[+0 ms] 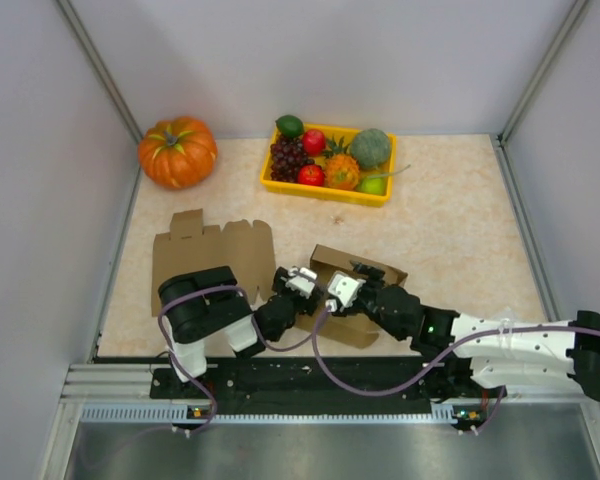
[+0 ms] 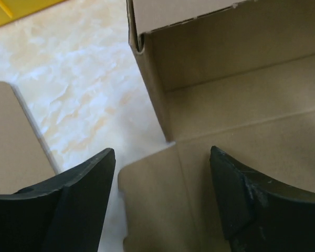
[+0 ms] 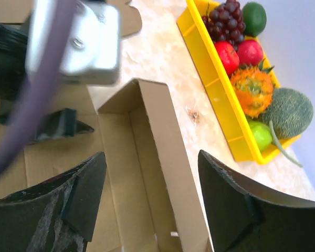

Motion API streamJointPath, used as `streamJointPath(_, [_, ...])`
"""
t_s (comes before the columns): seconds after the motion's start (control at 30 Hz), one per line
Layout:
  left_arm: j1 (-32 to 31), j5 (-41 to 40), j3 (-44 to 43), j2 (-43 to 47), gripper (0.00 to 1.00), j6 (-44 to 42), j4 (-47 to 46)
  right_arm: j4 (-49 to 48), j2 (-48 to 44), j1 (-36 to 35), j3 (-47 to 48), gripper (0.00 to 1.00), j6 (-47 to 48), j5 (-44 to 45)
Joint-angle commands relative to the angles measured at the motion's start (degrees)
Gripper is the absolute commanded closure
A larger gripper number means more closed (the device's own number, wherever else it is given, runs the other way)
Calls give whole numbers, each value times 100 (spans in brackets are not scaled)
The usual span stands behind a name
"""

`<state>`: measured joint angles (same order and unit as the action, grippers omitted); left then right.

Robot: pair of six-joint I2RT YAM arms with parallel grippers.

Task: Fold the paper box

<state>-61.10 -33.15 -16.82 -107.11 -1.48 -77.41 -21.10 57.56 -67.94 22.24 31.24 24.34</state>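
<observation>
The brown paper box [image 1: 358, 268] lies partly folded at the table's near middle, its far wall upright. My left gripper [image 1: 302, 281] hovers over the box's left end. In the left wrist view it is open [image 2: 163, 152], with a flat side flap [image 2: 157, 210] under the gap and the upright wall [image 2: 226, 47] beyond. My right gripper [image 1: 342, 291] is over the box's middle. In the right wrist view it is open [image 3: 151, 157], and the box's upright far wall [image 3: 170, 157] runs between the fingers, apart from both. Nothing is held.
A second, flat cardboard blank [image 1: 208, 250] lies to the left of the box. An orange pumpkin [image 1: 178, 152] sits at the back left. A yellow tray [image 1: 320, 186] with several fruits stands at the back middle. The left wrist's camera housing [image 3: 76, 37] is close to my right gripper.
</observation>
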Motion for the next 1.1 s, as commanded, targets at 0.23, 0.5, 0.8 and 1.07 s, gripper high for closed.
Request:
streamJointPath(0.23, [736,2133,1462,3240,21,2148,-712,2852,-1000,140,904,14,-3538,1397])
streamJointPath(0.5, [2310,4058,-1427,4790,11,3108,5836,5344,-1626,3151,2012,1,-6042,-1603])
streamJointPath(0.8, [3078,5750,-3479,2888,30,2371,7506,5415,-562,5168,2372,1,-5858,-4244])
streamJointPath(1.07, [1647,3134,-30,3777,30,607,2559,5503,-649,5186,2566,1,-5762,-3761])
